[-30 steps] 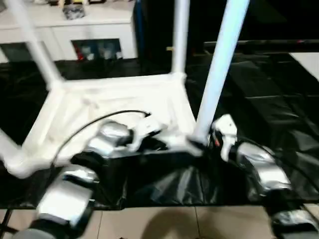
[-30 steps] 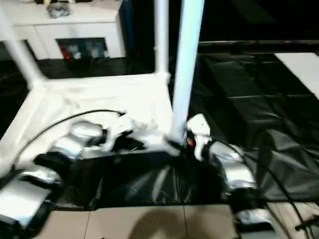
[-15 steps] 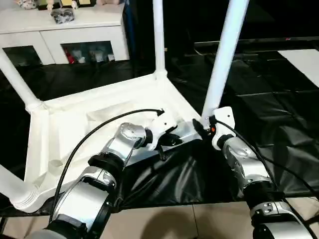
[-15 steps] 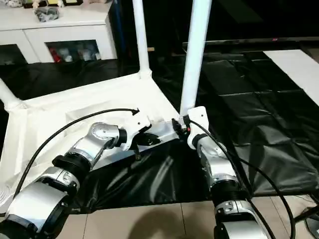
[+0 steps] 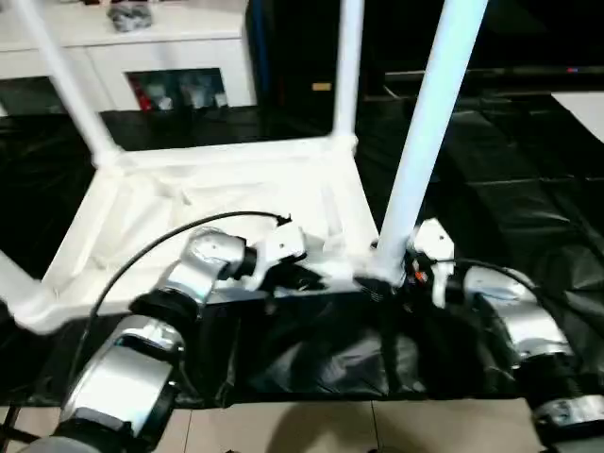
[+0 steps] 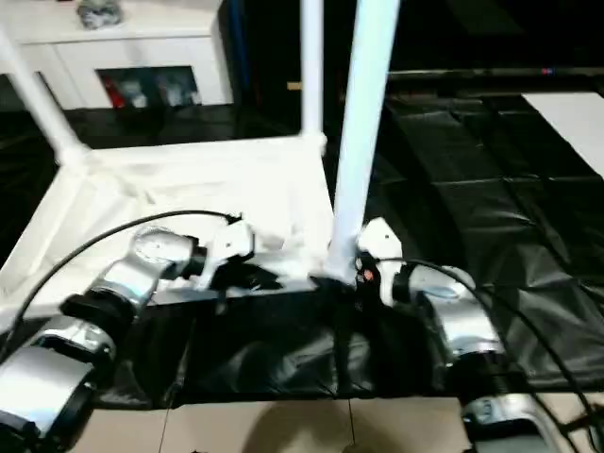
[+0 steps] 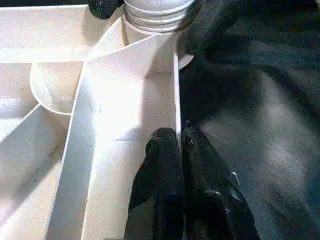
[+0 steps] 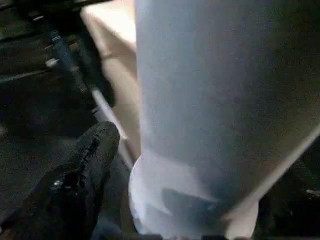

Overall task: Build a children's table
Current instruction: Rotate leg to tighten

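Note:
The white tabletop (image 5: 226, 189) lies upside down on a black sheet, ribbed underside up. Legs stand in its corner sockets: the near right leg (image 5: 429, 132), the far right leg (image 5: 347, 66), the far left leg (image 5: 61, 75) and the near left leg (image 5: 11, 283). My left gripper (image 5: 304, 276) is shut on the tabletop's thin near rim (image 7: 176, 95), one of its fingers (image 7: 162, 155) on either side. My right gripper (image 5: 389, 274) is shut around the base of the near right leg (image 8: 215, 90), with one finger (image 8: 97, 145) beside the socket.
A white cabinet (image 5: 142, 47) with glass doors stands at the back left. The black sheet (image 5: 491, 170) covers the floor around the table. Tiles (image 5: 283, 429) show at the near edge, a white panel (image 5: 585, 104) at the far right. A black cable (image 5: 170, 236) arcs over my left forearm.
The whole picture has shifted and tilted, so the camera has moved. Both grippers keep their hold on the rim and on the leg base.

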`<state>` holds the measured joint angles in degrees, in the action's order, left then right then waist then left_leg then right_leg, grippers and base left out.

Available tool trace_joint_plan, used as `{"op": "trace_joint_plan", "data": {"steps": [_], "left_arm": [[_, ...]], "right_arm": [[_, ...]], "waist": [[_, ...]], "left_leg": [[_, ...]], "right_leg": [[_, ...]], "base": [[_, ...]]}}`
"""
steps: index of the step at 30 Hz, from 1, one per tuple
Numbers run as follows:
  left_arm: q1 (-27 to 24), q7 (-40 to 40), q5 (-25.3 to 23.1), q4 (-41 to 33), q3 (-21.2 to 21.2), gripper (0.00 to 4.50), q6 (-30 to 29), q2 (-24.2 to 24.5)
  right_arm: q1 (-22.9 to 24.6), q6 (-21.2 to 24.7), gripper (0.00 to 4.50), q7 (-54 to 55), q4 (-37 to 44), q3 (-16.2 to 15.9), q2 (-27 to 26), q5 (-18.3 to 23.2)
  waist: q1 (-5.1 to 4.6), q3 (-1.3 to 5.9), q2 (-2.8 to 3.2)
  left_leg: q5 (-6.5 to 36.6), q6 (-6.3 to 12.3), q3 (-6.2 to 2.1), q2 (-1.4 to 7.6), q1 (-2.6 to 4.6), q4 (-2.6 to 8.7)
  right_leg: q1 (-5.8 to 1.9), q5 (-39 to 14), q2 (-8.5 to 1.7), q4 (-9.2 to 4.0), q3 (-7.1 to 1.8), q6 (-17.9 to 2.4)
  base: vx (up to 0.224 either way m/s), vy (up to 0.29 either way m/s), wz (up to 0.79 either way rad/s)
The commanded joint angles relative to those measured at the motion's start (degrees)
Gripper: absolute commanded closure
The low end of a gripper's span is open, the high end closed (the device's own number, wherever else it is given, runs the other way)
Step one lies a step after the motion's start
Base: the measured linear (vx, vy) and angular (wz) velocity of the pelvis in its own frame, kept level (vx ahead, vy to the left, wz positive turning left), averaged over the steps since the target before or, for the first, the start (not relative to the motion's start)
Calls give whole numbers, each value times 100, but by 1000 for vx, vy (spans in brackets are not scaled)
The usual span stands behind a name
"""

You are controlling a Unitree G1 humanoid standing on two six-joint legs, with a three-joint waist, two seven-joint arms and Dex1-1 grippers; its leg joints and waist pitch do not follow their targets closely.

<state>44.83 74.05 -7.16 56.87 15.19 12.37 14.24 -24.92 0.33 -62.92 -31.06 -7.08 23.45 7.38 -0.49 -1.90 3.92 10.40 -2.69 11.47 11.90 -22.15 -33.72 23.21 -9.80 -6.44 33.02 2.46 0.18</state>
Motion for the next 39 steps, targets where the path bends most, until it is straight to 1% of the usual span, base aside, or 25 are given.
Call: {"op": "trace_joint_plan", "data": {"steps": [1,2,3,4,7,8,10,11,15,18,21,23,24,25,26,27,28,29,31,32,33,35,36,37,39], "left_arm": [[25,292,-83,95,200,450,129,41],[37,340,-79,113,206,450,133,64],[44,375,-76,125,209,450,135,79],[46,387,-75,129,210,450,139,83],[80,574,-53,186,226,450,214,134],[91,636,-48,199,220,450,230,141],[112,773,-8,215,183,450,201,137],[114,811,3,216,180,450,189,137],[123,884,40,234,181,450,184,142],[116,826,87,233,125,450,122,127],[122,470,36,228,86,450,4,76],[126,379,11,235,89,450,-21,61],[120,93,-39,228,88,450,-146,-24],[114,40,-50,217,92,450,-170,-47],[70,-219,-108,139,122,450,-317,-177],[62,-251,-116,125,127,450,-340,-197],[-27,-525,-187,-25,192,450,-558,-402],[-27,-525,-187,-25,192,450,-558,-402],[-95,-899,-251,-144,262,450,-859,-703],[-97,-921,-254,-149,265,450,-876,-722],[-85,-1232,-261,-135,266,450,-1064,-981],[-64,-1364,-252,-108,255,450,-1139,-1108],[-36,-1531,-251,-74,252,450,-1208,-1258],[-15,-1649,-249,-50,246,450,-1254,-1360],[14,-1777,-237,-50,205,450,-1306,-1470]], "right_arm": [[-89,-32,87,-347,62,-179,-4,44],[-116,-25,87,-405,57,-190,6,47],[-133,-18,109,-446,56,-197,14,51],[-136,-15,109,-459,57,-202,17,51],[-187,13,123,-649,55,-281,46,43],[-192,20,149,-708,61,-298,56,56],[-180,49,160,-851,83,-368,65,89],[-173,54,168,-874,85,-379,62,95],[-134,72,180,-929,69,-382,12,106],[-35,182,181,-842,142,-307,-83,174],[40,292,183,-335,154,-176,-257,159],[43,282,183,-176,128,-144,-307,133],[15,266,183,488,-30,-30,-487,-8],[7,270,183,622,-62,-1,-529,-25],[-40,349,183,1313,-225,147,-759,-102],[-47,369,183,1407,-246,167,-792,-110],[-88,493,183,2019,-378,247,-1038,-193],[-88,493,183,2019,-378,247,-1038,-193],[-198,608,183,2741,-602,345,-1363,-286],[-207,616,183,2791,-619,353,-1384,-291],[-328,665,183,3210,-794,372,-1619,-366],[-405,671,183,3472,-895,384,-1729,-417],[-475,601,183,3608,-956,321,-1847,-486],[-530,528,183,3722,-1004,269,-1940,-558],[-590,373,127,3961,-1020,180,-2047,-767]], "waist": [[11,323,-167],[31,322,-133],[32,319,-131],[40,316,-127],[60,324,-129],[67,329,-167],[87,336,-149],[88,339,-167],[97,338,-159],[94,335,-151],[97,328,-148],[81,313,-157],[66,298,-147],[50,286,-145],[13,282,-148],[-9,273,-143],[-44,265,-168],[-63,267,-155],[-139,254,-131],[-164,252,-129],[-175,258,-124],[-228,242,-137],[-296,232,-154],[-304,242,-148],[-329,240,-162]], "left_leg": [[1470,615,4,109,98,393],[1535,546,-7,114,106,406],[1547,521,-7,116,108,406],[1564,486,-8,118,115,412],[1508,468,-5,116,122,407],[1441,498,1,114,117,398],[1326,547,2,106,114,384],[1279,568,4,106,109,380],[1173,634,3,106,104,371],[1243,596,4,110,113,378],[1227,566,-1,113,112,389],[1370,489,-3,104,108,402],[1543,381,-10,106,118,422],[1631,331,-10,102,120,433],[1774,215,-29,92,124,449],[1859,161,-35,91,131,459],[2020,104,-55,77,137,471],[2032,64,-60,89,141,479],[2258,-3,-77,83,155,493],[2377,-40,-86,70,157,502],[2418,-71,-89,70,160,502],[2627,-112,-91,56,175,507],[2890,-111,-102,35,205,494],[2913,-106,-113,29,205,491],[2929,-85,-113,25,211,487]], "right_leg": [[-265,-976,-94,-331,-58,-1591],[-264,-1141,-108,-328,-66,-1556],[-257,-1166,-107,-329,-70,-1547],[-248,-1185,-106,-332,-74,-1538],[-249,-1054,-100,-320,-80,-1555],[-253,-950,-102,-312,-82,-1578],[-260,-844,-109,-293,-81,-1602],[-266,-791,-107,-288,-81,-1612],[-269,-756,-112,-281,-77,-1628],[-261,-847,-109,-289,-78,-1625],[-264,-834,-106,-286,-79,-1615],[-260,-1079,-107,-309,-75,-1563],[-240,-1408,-114,-337,-82,-1472],[-223,-1545,-111,-353,-86,-1436],[-216,-1811,-118,-374,-83,-1348],[-198,-1946,-122,-391,-87,-1307],[-196,-2221,-117,-427,-78,-1193],[-191,-2233,-120,-417,-88,-1172],[-156,-2388,-108,-452,-86,-1106],[-147,-2446,-97,-467,-77,-1067],[-146,-2428,-101,-465,-79,-1060],[-121,-2518,-88,-495,-67,-1013],[-98,-2828,-88,-542,-47,-921],[-110,-2892,-96,-548,-40,-880],[-85,-2990,-90,-578,-41,-812]], "base": [[0,0,0],[0,0,0],[0,0,0],[0,0,0],[0,0,0],[0,0,0],[0,0,0],[0,0,0],[0,0,0],[0,0,0],[0,0,0],[0,0,0],[0,0,0],[0,0,0],[0,0,0],[0,0,0],[0,0,0],[0,0,0],[0,0,0],[0,0,0],[0,0,0],[0,0,0],[0,0,0],[0,0,0],[0,0,0]]}}
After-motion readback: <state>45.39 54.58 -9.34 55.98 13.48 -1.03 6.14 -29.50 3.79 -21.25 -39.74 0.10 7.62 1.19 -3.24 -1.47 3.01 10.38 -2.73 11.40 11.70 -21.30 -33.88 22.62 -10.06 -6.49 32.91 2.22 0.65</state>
